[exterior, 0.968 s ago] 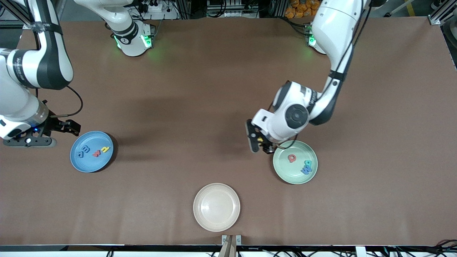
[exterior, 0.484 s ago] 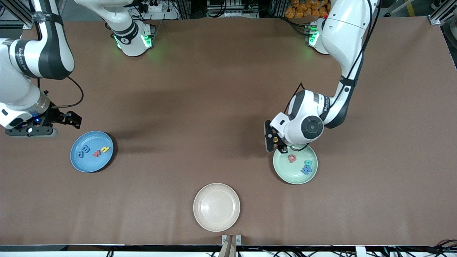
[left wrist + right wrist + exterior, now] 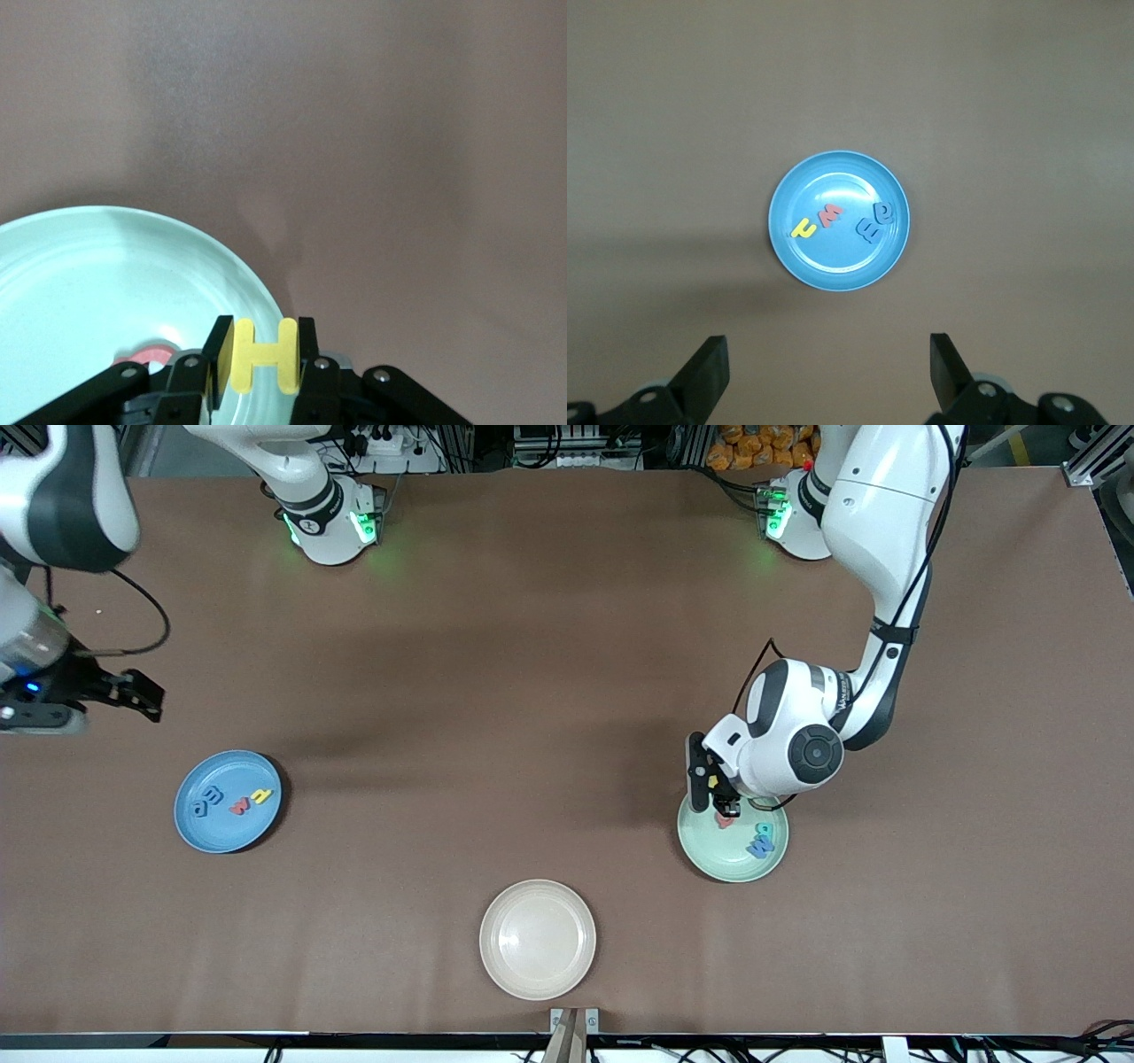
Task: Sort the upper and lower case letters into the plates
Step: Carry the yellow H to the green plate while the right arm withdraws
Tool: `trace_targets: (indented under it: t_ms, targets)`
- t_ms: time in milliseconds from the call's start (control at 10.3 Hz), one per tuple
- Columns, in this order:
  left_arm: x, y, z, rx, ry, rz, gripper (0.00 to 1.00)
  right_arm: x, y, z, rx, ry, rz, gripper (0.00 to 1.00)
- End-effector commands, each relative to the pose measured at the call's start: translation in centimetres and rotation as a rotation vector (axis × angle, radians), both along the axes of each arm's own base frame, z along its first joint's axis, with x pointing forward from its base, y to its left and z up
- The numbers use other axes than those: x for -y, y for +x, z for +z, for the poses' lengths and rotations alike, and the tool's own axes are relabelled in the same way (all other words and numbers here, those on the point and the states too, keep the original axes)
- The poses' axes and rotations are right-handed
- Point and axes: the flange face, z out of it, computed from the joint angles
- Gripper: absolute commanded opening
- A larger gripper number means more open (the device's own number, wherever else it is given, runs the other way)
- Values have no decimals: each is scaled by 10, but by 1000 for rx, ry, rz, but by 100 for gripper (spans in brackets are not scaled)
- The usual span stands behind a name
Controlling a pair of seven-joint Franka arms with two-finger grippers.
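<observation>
brown table (image 3: 532, 691); left end effector (image 3: 714, 790) gripping yellow letter (image 3: 257, 356)

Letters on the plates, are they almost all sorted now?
Nearly. The blue plate holds four letters, and the green plate has some too. The left claw is shut on a yellow H over the green plate. The right claw waits open. Only the H is left.

plates: sky blue (image 3: 228, 802), mint green (image 3: 709, 850), cream-white (image 3: 537, 939) | held H (image 3: 258, 356): yellow | table (image 3: 496, 673): brown

The sky blue plate (image 3: 838, 220) holds yellow, red and two blue letters (image 3: 833, 215), framed by wide-apart jaws.
</observation>
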Motion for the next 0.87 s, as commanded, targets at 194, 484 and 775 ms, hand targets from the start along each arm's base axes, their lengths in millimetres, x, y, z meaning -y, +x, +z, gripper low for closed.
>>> trace_targets:
  t_ms: [194,484,775]
  targets:
    - [-9,10,10,29,2,-7,3,-12,2,94,61,81,2,100]
    - [1,15,0,40,-6,27,3,-17,-4,125,44,83,6,100]
    - [-4,17,-1,40,-16,50,4,-34,-7,142,38,79,32,100]
